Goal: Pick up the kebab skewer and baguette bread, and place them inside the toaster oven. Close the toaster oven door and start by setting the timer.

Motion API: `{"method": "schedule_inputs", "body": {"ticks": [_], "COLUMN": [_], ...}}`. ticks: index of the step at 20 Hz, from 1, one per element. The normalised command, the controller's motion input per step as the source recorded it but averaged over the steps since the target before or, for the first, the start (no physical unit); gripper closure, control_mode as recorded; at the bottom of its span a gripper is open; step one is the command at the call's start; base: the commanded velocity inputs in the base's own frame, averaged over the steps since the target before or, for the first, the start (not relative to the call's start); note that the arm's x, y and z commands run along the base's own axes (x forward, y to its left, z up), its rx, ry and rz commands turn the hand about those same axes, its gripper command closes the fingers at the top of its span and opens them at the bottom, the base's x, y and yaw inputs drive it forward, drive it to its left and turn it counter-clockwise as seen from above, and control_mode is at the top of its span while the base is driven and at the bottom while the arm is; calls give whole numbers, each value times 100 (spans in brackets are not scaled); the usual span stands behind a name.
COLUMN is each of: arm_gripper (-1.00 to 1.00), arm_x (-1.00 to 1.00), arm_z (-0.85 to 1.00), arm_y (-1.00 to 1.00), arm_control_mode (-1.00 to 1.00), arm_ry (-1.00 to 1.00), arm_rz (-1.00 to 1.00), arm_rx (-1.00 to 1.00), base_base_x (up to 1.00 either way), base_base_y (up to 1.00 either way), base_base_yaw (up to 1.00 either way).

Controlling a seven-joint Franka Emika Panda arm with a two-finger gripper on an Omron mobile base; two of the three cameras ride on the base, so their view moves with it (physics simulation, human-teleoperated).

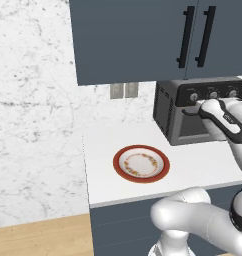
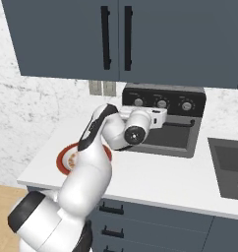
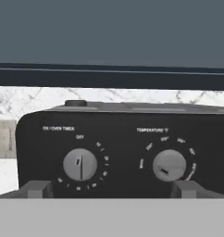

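Knobs: three on toaster oven (image 1: 203, 112); one plate (image 1: 141, 163); gripper (image 3: 111, 189) spread.

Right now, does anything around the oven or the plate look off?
Nothing stands out. The toaster oven sits square on the counter with its door up, and the plate lies flat and bare. The gripper faces the timer knob, jaws wide.

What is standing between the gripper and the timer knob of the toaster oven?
Nothing visible. In the hand view the open gripper faces the toaster oven panel, and the timer knob sits just above its left fingertip with bare panel between them.
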Motion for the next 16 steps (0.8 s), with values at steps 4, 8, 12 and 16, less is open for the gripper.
{"method": "schedule_inputs", "body": {"ticks": [4,8,12,16], "arm_gripper": [-100,-100,-100,-100], "arm_x": [24,23,21,7], "arm_z": [0,0,0,0], "arm_y": [26,22,23,11], "arm_control_mode": [-100,-100,-100,-100], "arm_ry": [-3,0,0,0], "arm_rz": [-10,-4,0,0], "arm_rx": [0,0,0,0], "base_base_x": [0,0,0,0], "base_base_y": [0,0,0,0], "base_base_yaw": [0,0,0,0]}}
